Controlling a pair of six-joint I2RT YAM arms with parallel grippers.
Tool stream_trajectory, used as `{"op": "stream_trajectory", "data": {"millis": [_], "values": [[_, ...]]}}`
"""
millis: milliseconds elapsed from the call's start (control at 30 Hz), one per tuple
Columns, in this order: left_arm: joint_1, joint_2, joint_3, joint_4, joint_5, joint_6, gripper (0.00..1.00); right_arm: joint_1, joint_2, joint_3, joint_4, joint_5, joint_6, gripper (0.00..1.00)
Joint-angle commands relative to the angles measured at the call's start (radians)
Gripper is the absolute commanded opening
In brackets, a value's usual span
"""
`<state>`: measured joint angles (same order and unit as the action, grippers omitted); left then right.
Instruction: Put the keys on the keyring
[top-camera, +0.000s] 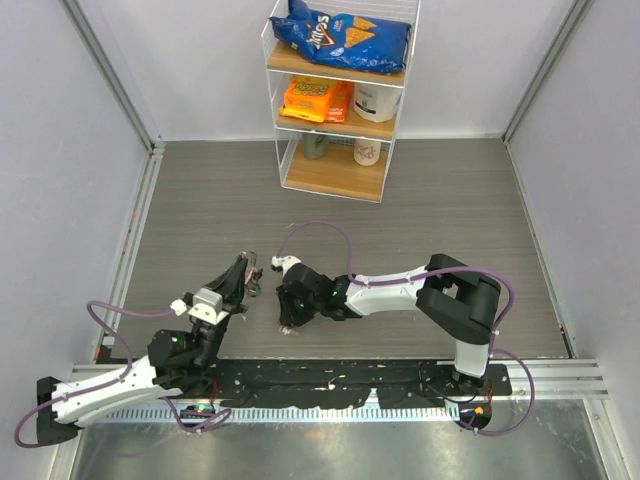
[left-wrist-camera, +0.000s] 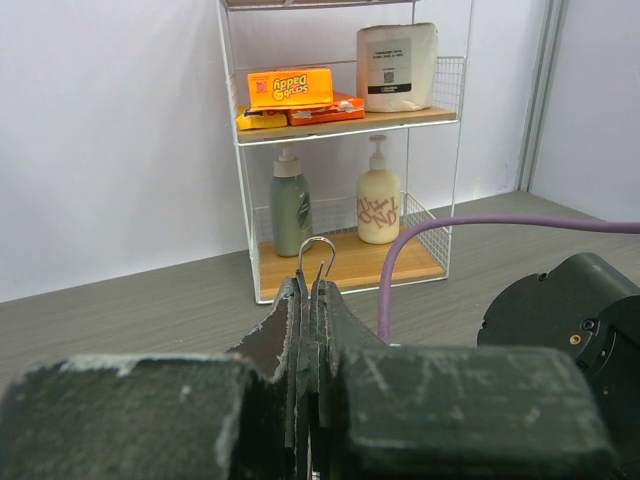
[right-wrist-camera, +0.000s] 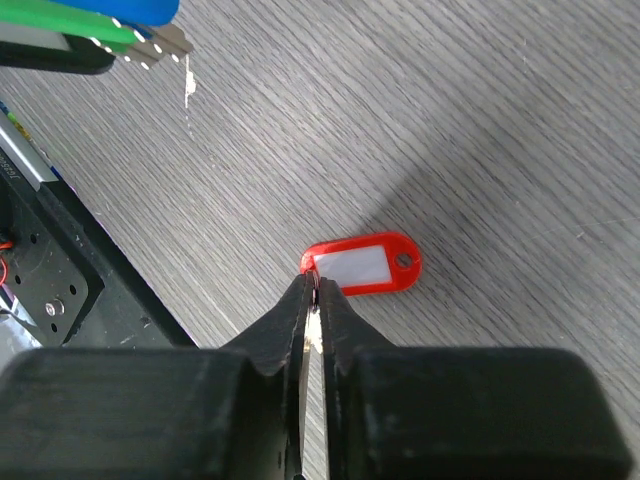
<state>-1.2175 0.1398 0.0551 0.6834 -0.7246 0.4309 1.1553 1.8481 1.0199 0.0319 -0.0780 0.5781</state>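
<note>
My left gripper (top-camera: 249, 272) (left-wrist-camera: 309, 286) is shut on the keyring (left-wrist-camera: 316, 242), whose thin silver loop sticks up past the fingertips. It hangs well above the table, left of centre. The red key (right-wrist-camera: 364, 266), a red plastic head with a white label, lies flat on the grey table. My right gripper (top-camera: 288, 320) (right-wrist-camera: 316, 286) is tipped down onto it, jaws shut on the thin metal at its left end. A green key (right-wrist-camera: 60, 22) and a blue key (right-wrist-camera: 135, 8) show in the top left corner of the right wrist view, with silver blades (right-wrist-camera: 160, 44). What holds them is out of view.
A white wire shelf (top-camera: 338, 100) (left-wrist-camera: 340, 150) with snack bags, boxes and bottles stands at the back. The black mounting rail (top-camera: 330, 380) (right-wrist-camera: 40, 270) runs along the near edge, close to the right gripper. A purple cable (left-wrist-camera: 420, 240) loops in front of the left wrist camera.
</note>
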Motion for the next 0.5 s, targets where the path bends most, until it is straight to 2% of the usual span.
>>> {"op": "stream_trajectory", "data": {"millis": [0,167,467], "values": [[-0.002,0.004,0.020,0.067,-0.006,0.005,0.00,0.000,-0.012,0.028,0.014,-0.002,-0.009,0.06],[-0.002,0.011,0.022,0.068,-0.004,0.005,0.00,0.001,-0.069,-0.013,0.045,0.018,-0.006,0.06],[-0.002,0.000,0.019,0.062,0.014,-0.001,0.00,-0.002,-0.343,-0.139,0.128,0.038,0.063,0.06]]}}
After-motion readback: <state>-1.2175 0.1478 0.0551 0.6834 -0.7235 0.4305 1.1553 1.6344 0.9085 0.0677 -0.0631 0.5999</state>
